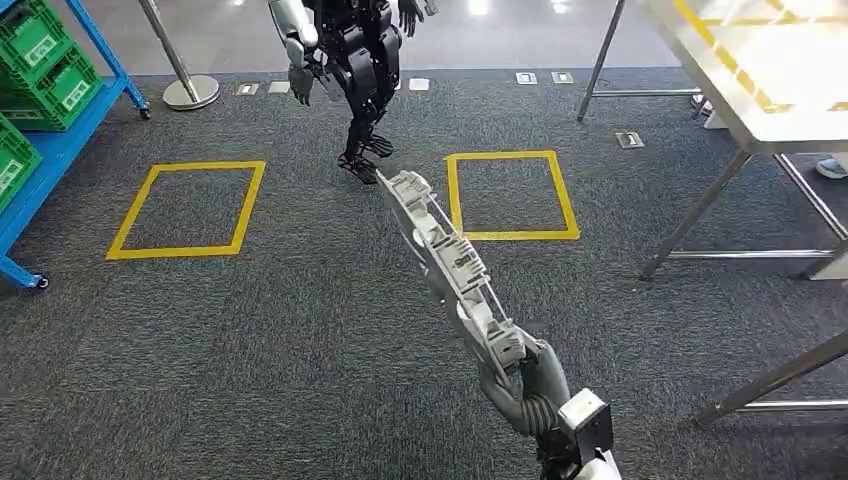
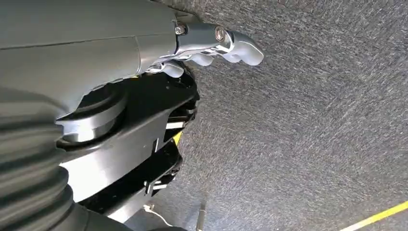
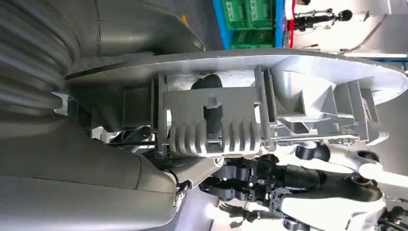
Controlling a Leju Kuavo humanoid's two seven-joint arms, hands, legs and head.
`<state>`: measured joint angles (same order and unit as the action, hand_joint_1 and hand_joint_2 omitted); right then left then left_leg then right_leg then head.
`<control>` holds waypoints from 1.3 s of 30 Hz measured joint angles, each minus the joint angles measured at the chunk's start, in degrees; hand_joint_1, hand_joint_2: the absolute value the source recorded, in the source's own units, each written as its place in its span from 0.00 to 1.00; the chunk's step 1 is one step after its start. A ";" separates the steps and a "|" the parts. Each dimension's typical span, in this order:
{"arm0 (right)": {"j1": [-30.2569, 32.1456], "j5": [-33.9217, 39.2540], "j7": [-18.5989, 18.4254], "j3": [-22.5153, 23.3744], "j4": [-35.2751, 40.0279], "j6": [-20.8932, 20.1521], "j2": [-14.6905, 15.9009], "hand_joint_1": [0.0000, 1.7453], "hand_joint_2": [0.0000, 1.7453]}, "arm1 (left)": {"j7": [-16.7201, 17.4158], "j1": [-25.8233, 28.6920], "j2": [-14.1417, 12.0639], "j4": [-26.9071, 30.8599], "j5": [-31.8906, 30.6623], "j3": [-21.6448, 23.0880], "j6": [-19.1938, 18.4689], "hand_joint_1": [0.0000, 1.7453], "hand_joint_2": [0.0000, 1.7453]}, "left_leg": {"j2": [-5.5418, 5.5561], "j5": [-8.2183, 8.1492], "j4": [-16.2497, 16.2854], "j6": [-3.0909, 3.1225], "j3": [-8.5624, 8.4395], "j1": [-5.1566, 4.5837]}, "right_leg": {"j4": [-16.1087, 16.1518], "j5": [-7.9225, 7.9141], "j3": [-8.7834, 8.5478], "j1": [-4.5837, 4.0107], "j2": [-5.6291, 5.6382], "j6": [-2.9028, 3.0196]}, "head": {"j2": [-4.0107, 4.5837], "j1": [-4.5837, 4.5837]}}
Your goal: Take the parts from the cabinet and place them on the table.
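Note:
A long pale grey moulded plastic part [image 1: 445,250] slants forward and to the left over the carpet, and my right hand [image 1: 520,370] grips it at its near end. In the right wrist view the part [image 3: 269,96] stretches away from the hand, with dark fingers [image 3: 211,101] showing through an opening in its ribbed face. The table [image 1: 760,100], steel-legged with yellow tape on its top, stands at the far right. My left hand [image 2: 192,48] hangs above the carpet and holds nothing, its fingers loose.
Another humanoid robot [image 1: 355,60] stands straight ahead. A blue rack [image 1: 60,140] with green crates [image 1: 45,60] is at the left. Two yellow taped squares [image 1: 188,208] [image 1: 512,195] mark the grey carpet. A stanchion base [image 1: 190,92] sits at the far left.

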<state>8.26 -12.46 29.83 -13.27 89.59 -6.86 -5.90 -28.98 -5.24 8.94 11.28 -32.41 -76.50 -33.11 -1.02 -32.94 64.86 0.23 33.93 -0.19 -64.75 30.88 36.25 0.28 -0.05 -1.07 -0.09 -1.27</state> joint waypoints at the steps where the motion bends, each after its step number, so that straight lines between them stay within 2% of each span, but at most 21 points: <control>1: 0.09 0.00 0.00 0.00 0.00 -0.02 0.00 1.00 1.00 | -0.02 0.05 -0.02 0.00 0.00 0.00 0.00 0.00 1.00 | 0.00 0.00 0.00 0.00 0.00 0.00 | 0.01 0.00 0.00 0.00 0.00 0.00 | 0.00 0.00; 10: -0.03 0.98 -0.50 0.28 0.07 0.02 0.20 1.00 1.00 | 0.24 0.12 0.18 -0.02 -1.20 0.09 0.87 0.00 1.00 | -0.01 -0.01 0.18 0.01 -0.02 0.00 | -0.13 0.00 0.01 0.00 0.00 -0.01 | 0.00 0.00; 13: 0.22 2.95 -1.38 1.27 0.28 -1.11 1.09 1.00 1.00 | 0.46 -0.13 0.66 -0.02 -2.05 0.72 0.90 0.00 1.00 | 0.00 -0.43 1.29 0.13 0.65 0.00 | -1.18 0.37 0.66 -0.01 -0.01 0.00 | 0.00 0.00; 19: 0.71 4.65 -1.18 2.69 0.31 -2.25 2.89 1.00 1.00 | 1.44 -1.10 1.18 -0.04 -1.77 1.33 1.20 0.00 1.00 | -0.06 -2.33 5.90 0.09 3.44 0.00 | -5.69 2.10 3.43 -0.01 0.03 -0.12 | 0.00 0.00; 28: -0.22 4.61 -0.96 2.69 -0.98 -2.45 3.58 1.00 1.00 | 1.20 -0.97 1.22 -0.07 -1.68 1.38 0.85 0.00 1.00 | -0.03 -5.52 14.08 0.18 8.54 0.00 | -13.78 5.26 8.61 -0.01 0.03 -0.21 | 0.00 0.00; 33: -1.02 4.09 0.50 2.69 -1.27 -2.14 3.63 1.00 1.00 | 0.74 -0.93 1.29 -0.09 -1.31 1.38 0.81 0.00 1.00 | -0.05 -5.68 14.33 0.15 8.67 -0.02 | -14.08 5.33 8.74 -0.01 0.04 -0.21 | 0.00 -0.02; 39: -4.91 3.89 0.42 2.49 -2.78 -2.21 3.61 1.00 1.00 | 0.55 -1.71 1.29 -0.09 -0.66 1.38 0.68 0.00 1.00 | -0.03 -5.38 13.62 0.12 8.24 -0.03 | -13.42 5.08 8.32 0.00 0.03 -0.23 | 0.00 0.00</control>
<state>3.36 -8.57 30.25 -10.78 86.81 -9.07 -2.29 -28.44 -6.95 10.23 11.19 -33.07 -75.12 -32.44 -1.05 -38.32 78.48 0.36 42.17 -0.22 -78.16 35.96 44.57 0.28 -0.01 -1.29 -0.09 -1.27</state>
